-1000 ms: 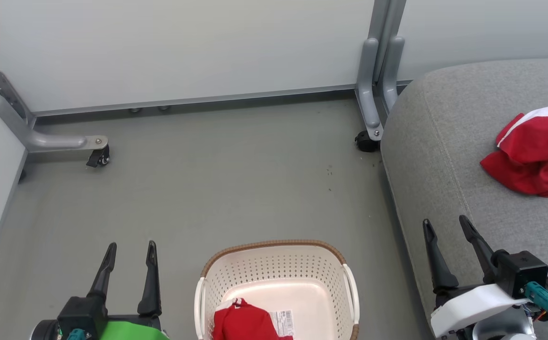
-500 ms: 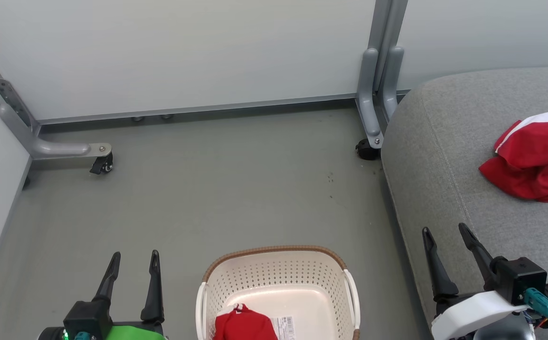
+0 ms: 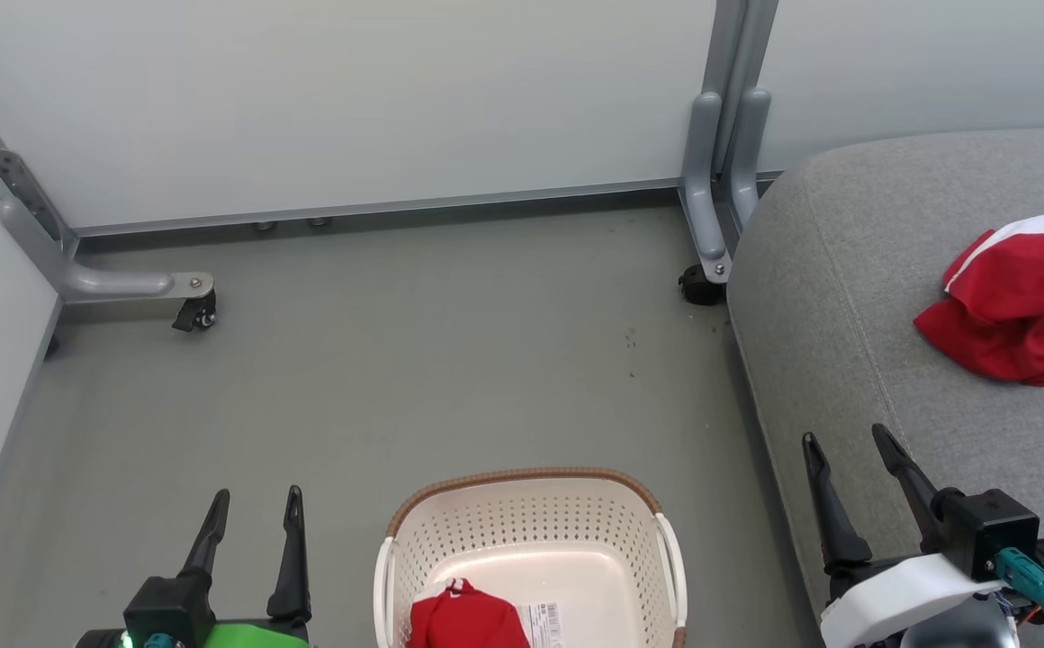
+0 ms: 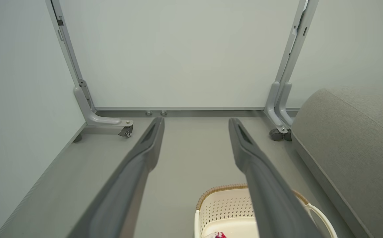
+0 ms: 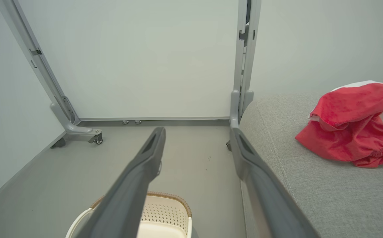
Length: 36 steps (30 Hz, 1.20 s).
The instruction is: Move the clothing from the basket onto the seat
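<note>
The grey seat (image 3: 846, 270) fills our right side, with a heap of red clothing (image 3: 1017, 306) lying toward its right edge; on the floor (image 3: 396, 360) beside its left edge stands the cream basket (image 3: 531, 531), with a smaller red piece (image 3: 463, 616) in its near left part next to a paper label (image 3: 540, 621). Our left gripper (image 3: 256, 493) hovers left of the basket and our right gripper (image 3: 844, 434) by the seat's left edge, both spread open and empty.

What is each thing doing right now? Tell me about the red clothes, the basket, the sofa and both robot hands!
Left gripper, open, empty.
Right gripper, open, empty.
Basket, upright on the floor, not yet emptied.
Red garment in the basket, bunched up, untouched.
Red garment on the seat, lying crumpled.
Seat, carrying one garment.
</note>
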Tool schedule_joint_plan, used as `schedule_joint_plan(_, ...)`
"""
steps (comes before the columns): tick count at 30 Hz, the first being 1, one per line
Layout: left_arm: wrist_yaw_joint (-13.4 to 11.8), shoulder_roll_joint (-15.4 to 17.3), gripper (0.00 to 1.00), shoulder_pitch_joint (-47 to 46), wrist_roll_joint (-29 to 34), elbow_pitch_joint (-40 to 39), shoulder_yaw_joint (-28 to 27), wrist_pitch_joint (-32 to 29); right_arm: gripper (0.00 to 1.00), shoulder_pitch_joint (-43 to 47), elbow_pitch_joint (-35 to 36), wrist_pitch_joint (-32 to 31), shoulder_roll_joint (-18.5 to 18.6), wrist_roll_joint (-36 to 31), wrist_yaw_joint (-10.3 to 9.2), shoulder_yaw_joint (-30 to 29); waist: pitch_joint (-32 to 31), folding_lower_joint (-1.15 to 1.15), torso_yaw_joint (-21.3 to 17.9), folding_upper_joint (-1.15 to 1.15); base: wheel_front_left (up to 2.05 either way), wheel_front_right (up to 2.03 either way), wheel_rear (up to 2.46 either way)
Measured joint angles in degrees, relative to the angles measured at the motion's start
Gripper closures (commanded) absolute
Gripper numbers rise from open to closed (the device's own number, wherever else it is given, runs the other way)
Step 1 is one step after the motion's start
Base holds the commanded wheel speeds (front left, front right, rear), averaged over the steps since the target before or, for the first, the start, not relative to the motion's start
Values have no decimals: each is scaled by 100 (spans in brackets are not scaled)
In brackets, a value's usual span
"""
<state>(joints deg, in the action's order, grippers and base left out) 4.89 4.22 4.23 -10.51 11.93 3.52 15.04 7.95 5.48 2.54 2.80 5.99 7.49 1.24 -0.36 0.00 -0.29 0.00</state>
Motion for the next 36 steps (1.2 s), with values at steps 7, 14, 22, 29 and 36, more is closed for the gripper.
schedule_joint_plan(7,43,-26,0,-231,115,81,47,1,0,-54,118,3,0,-1,0,-44,148,0,55,0,0,0,0)
schedule_joint_plan(14,114,-85,0,-1045,472,608,683,1,0,-439,299,59,0,-32,0,-97,599,0,116,0,0,0,0)
schedule_joint_plan(22,211,-133,0,-2143,667,1967,1803,2,0,-959,457,163,0,-104,0,14,1344,0,109,0,0,0,0)
schedule_joint_plan(29,222,-146,0,-3082,733,3252,2721,-26,0,-1333,520,331,1,-89,0,53,2108,1,2,0,0,0,0)
schedule_joint_plan(36,207,-153,0,-4019,918,4230,3583,-187,0,-1689,520,548,3,26,0,172,2927,1,-159,0,0,0,0)
